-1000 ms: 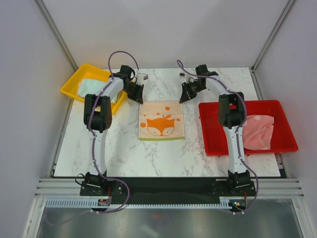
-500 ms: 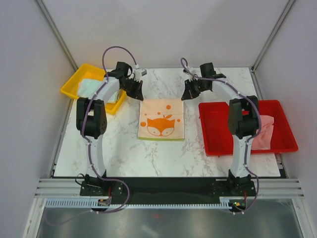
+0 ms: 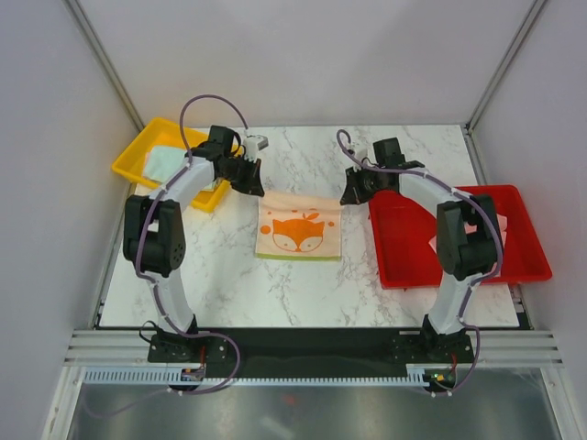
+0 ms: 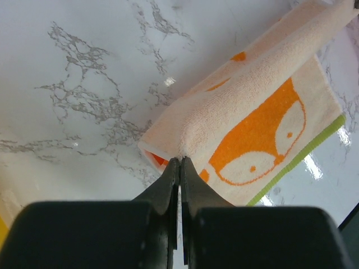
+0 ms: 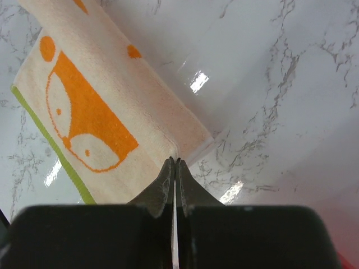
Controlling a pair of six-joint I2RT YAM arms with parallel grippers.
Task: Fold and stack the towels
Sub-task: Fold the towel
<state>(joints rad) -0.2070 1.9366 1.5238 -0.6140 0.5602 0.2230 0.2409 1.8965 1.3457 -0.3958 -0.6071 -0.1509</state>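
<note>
A cream towel with an orange fox print [image 3: 299,227] lies mid-table, its far edge lifted and curled toward me. My left gripper [image 3: 256,188] is shut on its far left corner; the left wrist view shows the jaws pinched [image 4: 180,161] on the folded cloth [image 4: 252,112]. My right gripper [image 3: 347,198] is shut on the far right corner, as the right wrist view shows [image 5: 175,161] with the towel [image 5: 106,112] beneath. A mint green towel [image 3: 163,162] lies in the yellow tray. A pale pink towel [image 3: 480,234] lies in the red tray, mostly hidden behind my right arm.
The yellow tray [image 3: 138,151] sits at the far left corner of the table. The red tray [image 3: 404,247] sits at the right, close to the right gripper. White enclosure walls surround the marble table [image 3: 229,284].
Both grippers have moved toward me with the towel's far corners, and the far edge has lifted and folded over. The right arm now covers more of the pink towel.
</note>
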